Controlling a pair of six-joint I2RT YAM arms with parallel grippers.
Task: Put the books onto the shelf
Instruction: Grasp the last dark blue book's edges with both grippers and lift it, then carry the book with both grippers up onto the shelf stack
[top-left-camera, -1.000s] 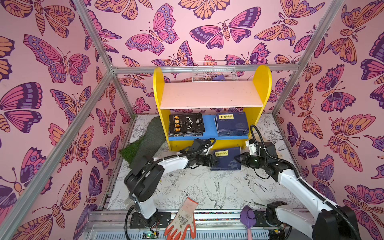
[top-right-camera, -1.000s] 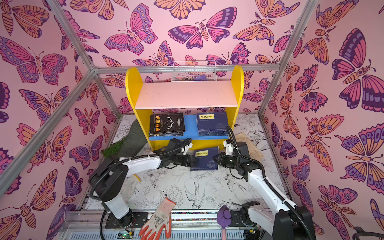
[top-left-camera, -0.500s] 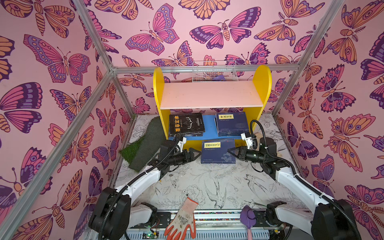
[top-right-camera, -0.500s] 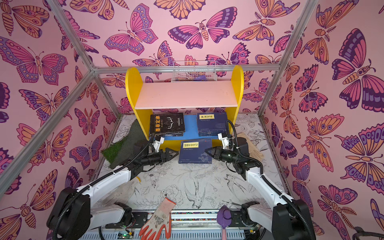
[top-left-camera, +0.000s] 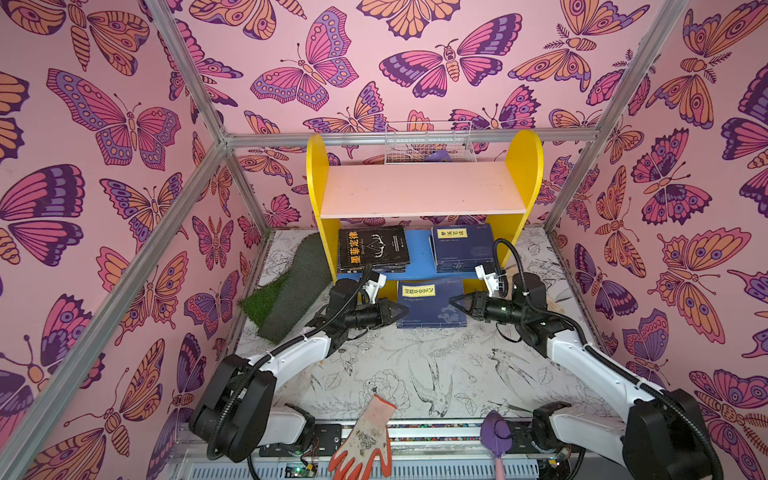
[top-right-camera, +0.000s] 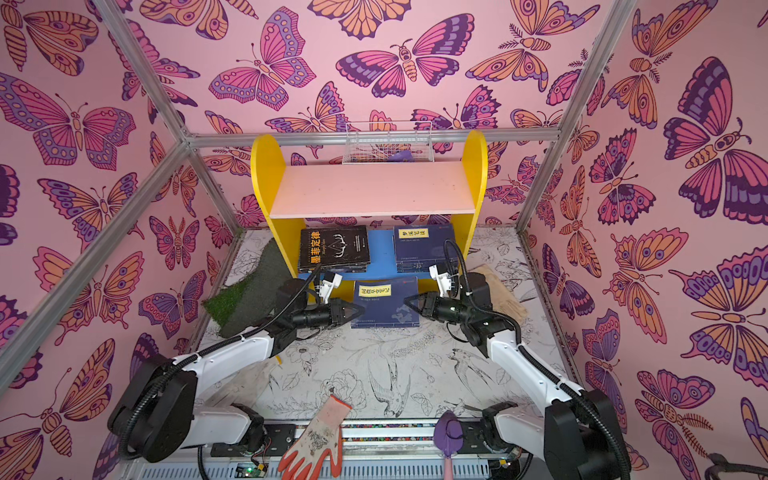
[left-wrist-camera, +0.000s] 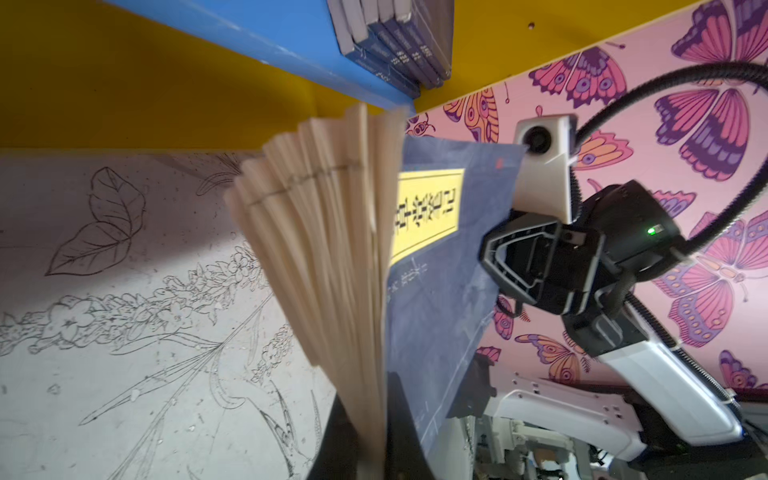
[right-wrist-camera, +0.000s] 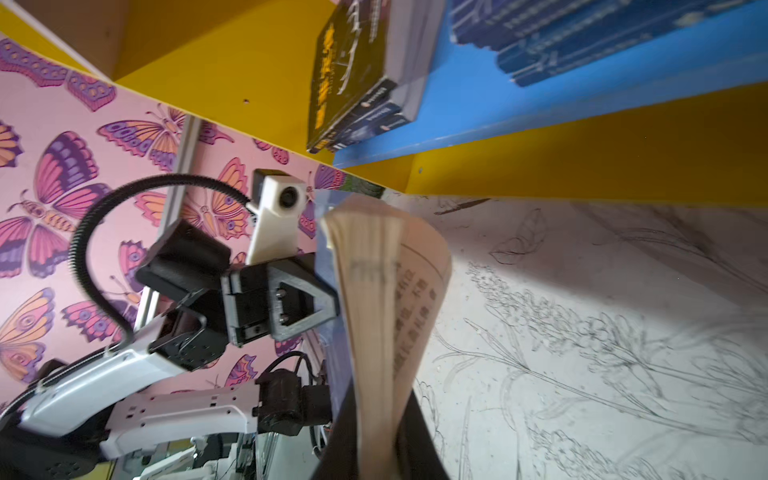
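Note:
A navy-blue book (top-left-camera: 430, 305) (top-right-camera: 384, 303) with a yellow label hangs just in front of the shelf (top-left-camera: 318, 174), held from both sides. My left gripper (top-left-camera: 402, 309) (left-wrist-camera: 368, 399) is shut on the fanned pages at its left edge. On the right edge, my right gripper (top-left-camera: 454, 300) (right-wrist-camera: 380, 399) pinches the bent pages. On the shelf's blue lower board (top-left-camera: 419, 253) lie a stack of black books (top-left-camera: 372, 247) and a stack of navy books (top-left-camera: 461, 245). The pink upper board (top-left-camera: 424, 189) is bare.
A green turf mat (top-left-camera: 286, 299) lies left of the shelf. A white wire basket (top-left-camera: 428, 143) stands behind it. A beige glove (top-right-camera: 503, 291) lies to the right. An orange-fingered glove (top-left-camera: 365, 440) and a purple trowel (top-left-camera: 494, 436) rest at the front rail.
The navy book has risen from the floor towards the shelf in the right gripper. The left gripper, open and back from it half a second ago, has reached its left edge and shut.

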